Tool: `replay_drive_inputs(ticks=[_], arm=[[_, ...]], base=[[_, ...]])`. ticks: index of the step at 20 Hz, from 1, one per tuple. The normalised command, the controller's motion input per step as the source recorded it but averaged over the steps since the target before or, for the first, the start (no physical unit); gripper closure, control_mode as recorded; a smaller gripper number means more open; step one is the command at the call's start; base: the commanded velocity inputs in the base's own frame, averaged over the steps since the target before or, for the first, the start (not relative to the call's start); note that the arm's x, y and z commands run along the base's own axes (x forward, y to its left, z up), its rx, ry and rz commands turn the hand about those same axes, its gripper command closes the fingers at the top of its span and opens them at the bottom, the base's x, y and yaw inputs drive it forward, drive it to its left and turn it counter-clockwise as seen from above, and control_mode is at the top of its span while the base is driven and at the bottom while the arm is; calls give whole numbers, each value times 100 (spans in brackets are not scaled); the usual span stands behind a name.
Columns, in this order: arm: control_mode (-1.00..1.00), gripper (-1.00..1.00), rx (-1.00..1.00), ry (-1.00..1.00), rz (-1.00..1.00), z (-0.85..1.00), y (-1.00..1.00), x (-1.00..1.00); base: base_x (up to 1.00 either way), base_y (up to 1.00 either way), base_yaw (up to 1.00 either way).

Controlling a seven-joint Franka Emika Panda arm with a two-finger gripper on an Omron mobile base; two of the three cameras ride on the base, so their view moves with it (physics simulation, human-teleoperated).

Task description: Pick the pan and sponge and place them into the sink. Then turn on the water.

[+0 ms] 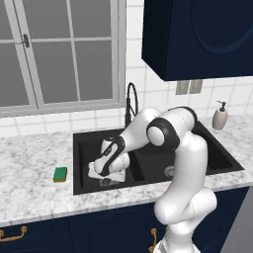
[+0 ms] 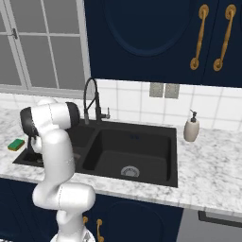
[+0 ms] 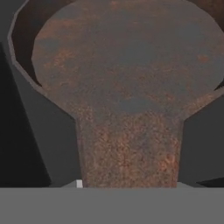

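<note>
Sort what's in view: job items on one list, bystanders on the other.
Job:
pan, close under the hand camera
sponge, on the counter left of the sink
sink, black, two basins
faucet, behind the sink
gripper, down in the left basin, fingers hidden

Bystanders:
soap bottle, on the counter right of the sink
window
wall outlets

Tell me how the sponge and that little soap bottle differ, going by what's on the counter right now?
The sponge is a flat green block with a yellow lower layer, lying low on the counter; the soap bottle is beige, stands upright and has a dark pump on top. The sponge sits left of the sink, near the front; the bottle sits right of it, back by the tiled wall. Both rest on the same marble counter, outside the basins.
</note>
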Motion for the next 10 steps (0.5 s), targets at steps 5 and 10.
replay_drive_inputs(ticks=[5, 10], arm=[[-100, -100, 0, 5, 0, -17, 5, 1], [-100, -100, 0, 7, 0, 27, 0, 0]], base=[[0, 0, 0], [0, 0, 0]])
